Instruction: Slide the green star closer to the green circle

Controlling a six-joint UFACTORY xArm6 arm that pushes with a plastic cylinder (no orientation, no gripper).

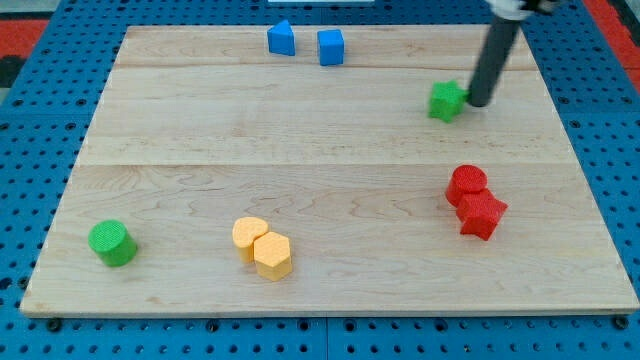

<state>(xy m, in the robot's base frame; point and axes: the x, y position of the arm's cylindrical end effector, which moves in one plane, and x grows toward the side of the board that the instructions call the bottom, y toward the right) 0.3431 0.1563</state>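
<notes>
The green star (446,101) lies on the wooden board at the view's upper right. My tip (477,102) touches its right side, with the dark rod rising up out of the view's top. The green circle (111,243) sits far away at the view's lower left, near the board's left edge.
Two blue blocks (282,39) (331,47) sit at the board's top edge. A yellow pair (263,247) lies at lower centre. A red circle (467,184) and red star (482,214) sit together at the right. The board (300,140) rests on a blue pegboard.
</notes>
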